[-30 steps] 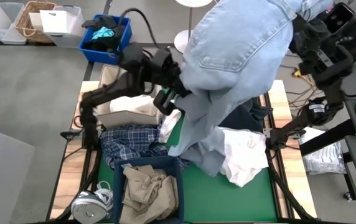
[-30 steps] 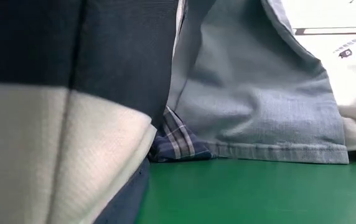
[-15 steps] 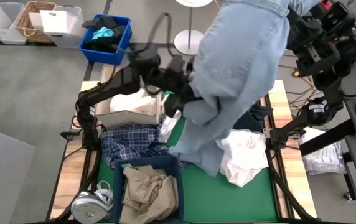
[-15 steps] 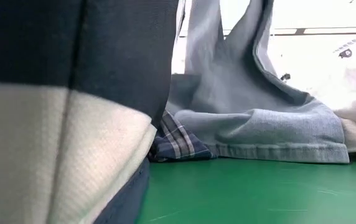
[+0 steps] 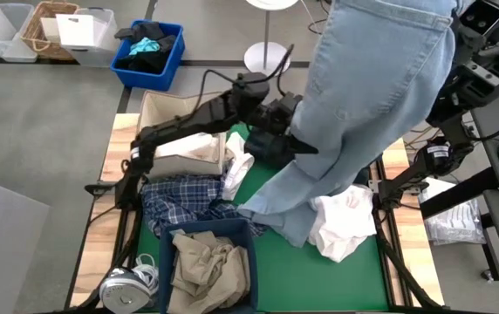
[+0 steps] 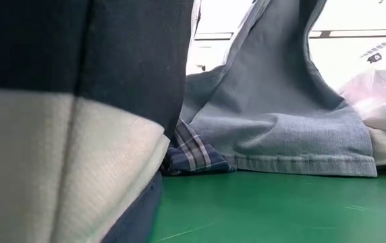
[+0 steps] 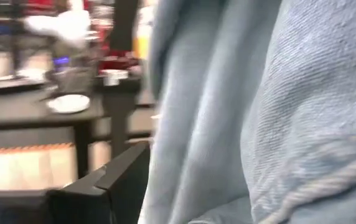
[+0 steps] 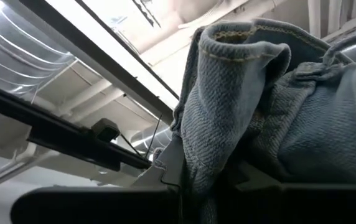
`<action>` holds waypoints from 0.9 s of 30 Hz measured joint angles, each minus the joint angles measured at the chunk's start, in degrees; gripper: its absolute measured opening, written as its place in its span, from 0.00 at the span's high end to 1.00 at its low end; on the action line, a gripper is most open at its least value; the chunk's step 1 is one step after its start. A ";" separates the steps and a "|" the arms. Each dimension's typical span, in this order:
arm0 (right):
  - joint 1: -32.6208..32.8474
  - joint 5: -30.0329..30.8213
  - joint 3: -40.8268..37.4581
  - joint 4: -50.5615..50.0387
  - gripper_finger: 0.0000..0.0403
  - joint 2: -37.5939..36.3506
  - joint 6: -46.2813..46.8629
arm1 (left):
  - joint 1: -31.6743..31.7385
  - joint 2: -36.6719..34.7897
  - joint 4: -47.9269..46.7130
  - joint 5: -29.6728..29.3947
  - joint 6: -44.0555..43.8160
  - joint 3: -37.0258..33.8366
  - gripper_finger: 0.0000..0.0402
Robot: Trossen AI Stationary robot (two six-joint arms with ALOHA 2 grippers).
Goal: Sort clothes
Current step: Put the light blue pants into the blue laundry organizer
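Light blue denim jeans (image 5: 363, 96) hang from my raised right gripper (image 8: 228, 186), which is shut on them at the far right; their leg hems (image 6: 294, 162) lie on the green table (image 5: 311, 270). My left gripper (image 5: 295, 144) stands open against the hanging legs above the table's middle; one finger (image 7: 103, 183) shows beside the denim (image 7: 277, 124). A plaid shirt (image 5: 180, 202), a white shirt (image 5: 341, 222) and a dark navy piece (image 5: 354, 170) lie on the table. Tan trousers (image 5: 206, 262) fill a blue bin. My left gripper is close against the jeans' legs, but whether a finger touches the denim I cannot tell. My right gripper holds a bunched, seamed top edge of the jeans (image 8: 240, 43) between its fingers. The jeans hang long below it, drawn fairly straight, with the hems on the table.
A tan box (image 5: 158, 113) with white cloth (image 5: 184, 150) stands at the far left. On the floor beyond it a blue crate (image 5: 173, 61) holds a black and teal bundle (image 5: 145, 48). A dark and white wall (image 6: 65, 121) blocks the left half of the low view.
My right gripper has carried the jeans' top up and toward the table's right edge, so the legs hang straighter while the hems stay on the table. My left gripper has followed beside the legs toward the right.
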 joint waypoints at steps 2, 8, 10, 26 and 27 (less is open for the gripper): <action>0.00 0.34 0.00 0.36 0.93 0.22 0.35 | 0.26 1.87 6.24 8.10 -4.66 0.00 0.39; 0.00 0.89 0.02 0.77 0.93 0.93 0.75 | 0.47 7.81 22.30 17.15 -19.53 0.00 0.39; 0.00 0.89 0.01 0.91 0.93 1.27 0.76 | 0.49 9.06 25.55 17.23 -21.10 0.00 0.39; 0.00 2.33 0.04 4.04 0.93 3.58 1.57 | -3.84 13.47 32.40 8.14 -3.98 0.04 0.45; 0.00 2.33 0.04 4.44 0.93 3.58 1.57 | -4.00 13.61 32.55 7.35 -3.72 0.04 0.47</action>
